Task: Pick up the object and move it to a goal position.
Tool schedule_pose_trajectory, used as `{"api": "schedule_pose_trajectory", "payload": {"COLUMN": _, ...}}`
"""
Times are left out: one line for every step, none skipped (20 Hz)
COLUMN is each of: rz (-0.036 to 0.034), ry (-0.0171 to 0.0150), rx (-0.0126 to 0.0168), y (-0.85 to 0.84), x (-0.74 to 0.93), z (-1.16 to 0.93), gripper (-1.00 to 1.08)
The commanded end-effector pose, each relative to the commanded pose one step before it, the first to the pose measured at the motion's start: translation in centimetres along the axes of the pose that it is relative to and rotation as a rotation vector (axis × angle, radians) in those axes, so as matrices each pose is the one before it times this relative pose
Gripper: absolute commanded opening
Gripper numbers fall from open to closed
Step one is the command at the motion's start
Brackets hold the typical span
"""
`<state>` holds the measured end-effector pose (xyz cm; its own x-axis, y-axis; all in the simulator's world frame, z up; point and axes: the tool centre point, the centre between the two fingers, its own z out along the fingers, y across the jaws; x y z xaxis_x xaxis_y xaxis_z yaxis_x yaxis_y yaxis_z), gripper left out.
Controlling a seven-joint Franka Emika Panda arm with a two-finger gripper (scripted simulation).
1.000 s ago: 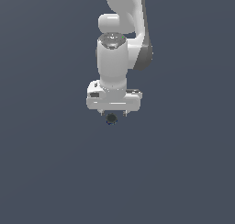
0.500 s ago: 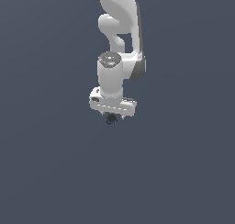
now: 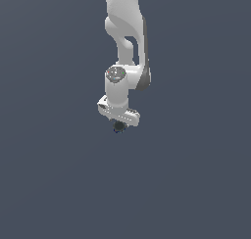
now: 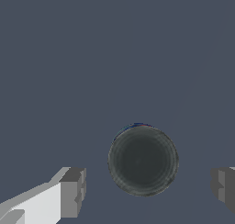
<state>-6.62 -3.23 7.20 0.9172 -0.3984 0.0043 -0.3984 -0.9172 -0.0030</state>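
The object (image 4: 142, 159) is a small dark can with a faint blue tint on its rim. In the wrist view it lies between my two fingers (image 4: 73, 191), with a clear gap on each side, so nothing grips it. My gripper (image 4: 148, 190) is open. In the exterior view the white gripper (image 3: 119, 125) hangs straight over the object (image 3: 118, 129), which peeks out just under the hand. The fingertips are hard to make out there.
A plain dark grey surface (image 3: 196, 184) fills both views. The white arm (image 3: 125, 32) rises from the hand toward the top of the exterior view. No other objects or a goal marker show.
The hand has twisted about its axis, so its crossbar now slants in the exterior view. The upper arm has shifted and stands more upright. The object stays in the same spot under the hand.
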Motion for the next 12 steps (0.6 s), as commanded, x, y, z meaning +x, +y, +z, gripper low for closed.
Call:
{"api": "schedule_pose_trajectory", "payload": {"rz": 0.02346, "ry": -0.00281, "rx": -0.00209, "y": 0.335, "x": -0.447, "z": 0.589, "gripper": 1.00}}
{"api": "schedule_pose_trajectory", "payload": {"rz": 0.00458, "ry": -0.00078, "rx": -0.00055, "y": 0.074, "x": -0.093, "z": 0.125, "gripper": 1.00}}
{"api": "schedule_pose_trajectory", "payload": {"rz": 0.00270, "ry": -0.00046, "rx": -0.00033, "y": 0.043, "x": -0.057, "z": 0.074, "gripper": 1.00}}
{"api": "schedule_pose_trajectory", "payload": {"rz": 0.00096, "ry": -0.00016, "rx": -0.00012, "y": 0.017, "x": -0.018, "z": 0.025, "gripper": 1.00}}
{"api": "schedule_pose_trajectory", "payload": {"rz": -0.00573, "ry": -0.00015, "rx": 0.00016, "y": -0.070, "x": 0.079, "z": -0.106, "gripper": 1.00}}
{"api": "schedule_pose_trajectory", "payload": {"rz": 0.00000, "ry": 0.00000, "rx": 0.00000, "y": -0.001, "x": -0.002, "z": 0.030, "gripper": 1.00}}
{"api": "schedule_pose_trajectory", "payload": {"rz": 0.00000, "ry": 0.00000, "rx": 0.00000, "y": -0.003, "x": -0.006, "z": 0.090, "gripper": 1.00}}
{"api": "schedule_pose_trajectory", "payload": {"rz": 0.00000, "ry": 0.00000, "rx": 0.00000, "y": -0.005, "x": -0.011, "z": 0.150, "gripper": 1.00}}
{"api": "schedule_pose_trajectory", "payload": {"rz": 0.00069, "ry": 0.00001, "rx": -0.00002, "y": 0.028, "x": -0.002, "z": 0.210, "gripper": 1.00}}
{"api": "schedule_pose_trajectory", "payload": {"rz": 0.00000, "ry": 0.00000, "rx": 0.00000, "y": -0.009, "x": -0.020, "z": 0.269, "gripper": 1.00}}
{"api": "schedule_pose_trajectory", "payload": {"rz": 0.00069, "ry": 0.00001, "rx": -0.00003, "y": 0.024, "x": -0.011, "z": 0.327, "gripper": 1.00}}
{"api": "schedule_pose_trajectory", "payload": {"rz": 0.00000, "ry": 0.00000, "rx": 0.00000, "y": -0.012, "x": -0.029, "z": 0.385, "gripper": 1.00}}
